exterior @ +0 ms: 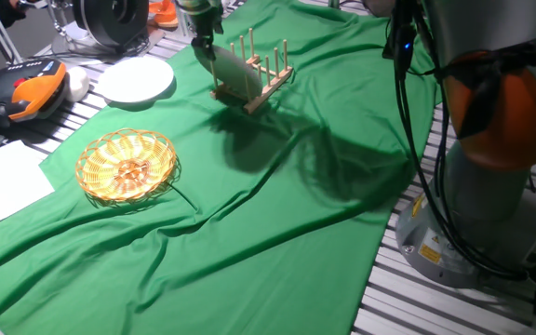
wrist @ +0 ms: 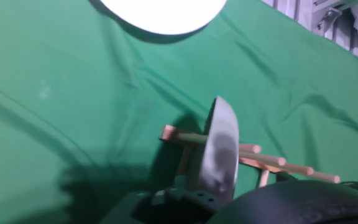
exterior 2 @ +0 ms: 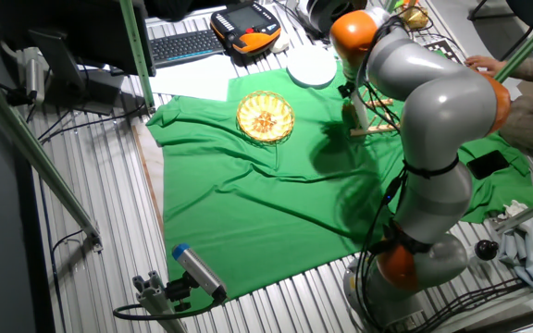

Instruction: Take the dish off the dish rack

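The dish (exterior: pixel 235 76) is a grey-green plate standing on edge at the near end of the dish rack (exterior: pixel 266 76), a small wooden rack with upright pegs on the green cloth. My gripper (exterior: pixel 207 48) comes down from above onto the dish's upper left rim. In the hand view the dish (wrist: pixel 221 149) runs edge-on from between my fingers at my gripper (wrist: pixel 207 196), with the rack's pegs (wrist: pixel 272 163) beside it. The jaws are still open around the rim. In the other fixed view the arm hides most of the rack (exterior 2: pixel 378 118).
A white plate (exterior: pixel 136 79) lies left of the rack and also shows in the hand view (wrist: pixel 160 11). A round wicker basket (exterior: pixel 127 166) sits on the cloth nearer the front. An orange pendant (exterior: pixel 31 88) and white paper (exterior: pixel 3 181) lie at the left. The arm's base (exterior: pixel 491 186) stands at the right.
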You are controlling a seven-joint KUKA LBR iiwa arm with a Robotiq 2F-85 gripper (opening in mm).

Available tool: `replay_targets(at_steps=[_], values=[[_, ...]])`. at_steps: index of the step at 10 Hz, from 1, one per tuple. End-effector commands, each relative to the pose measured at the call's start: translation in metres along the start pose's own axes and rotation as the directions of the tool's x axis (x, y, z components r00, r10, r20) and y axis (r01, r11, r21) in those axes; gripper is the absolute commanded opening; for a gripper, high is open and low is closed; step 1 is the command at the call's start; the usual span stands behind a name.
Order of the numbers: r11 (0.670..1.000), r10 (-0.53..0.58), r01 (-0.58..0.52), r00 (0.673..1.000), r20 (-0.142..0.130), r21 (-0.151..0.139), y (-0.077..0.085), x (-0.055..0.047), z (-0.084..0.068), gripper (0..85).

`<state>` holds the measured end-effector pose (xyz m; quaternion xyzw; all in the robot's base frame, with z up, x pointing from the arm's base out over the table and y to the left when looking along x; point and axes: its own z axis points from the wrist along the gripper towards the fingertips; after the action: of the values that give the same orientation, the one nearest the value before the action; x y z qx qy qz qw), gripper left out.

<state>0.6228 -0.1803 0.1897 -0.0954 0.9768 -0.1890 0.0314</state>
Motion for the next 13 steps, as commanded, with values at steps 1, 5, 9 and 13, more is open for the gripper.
replay_targets(at_steps=[1,5,9,13], values=[[1.0,-0.008,0.008,1.0,-0.012,-0.019,-0.002,0.001,0.001,34.0],[0.998,-0.037,0.035,0.999,-0.036,-0.059,-0.001,0.002,0.003,0.0],[0.993,-0.1,0.094,0.992,-0.079,-0.075,-0.003,0.002,-0.002,0.0],[0.991,-0.127,0.119,0.982,-0.143,-0.064,-0.012,0.0,-0.027,0.0]])
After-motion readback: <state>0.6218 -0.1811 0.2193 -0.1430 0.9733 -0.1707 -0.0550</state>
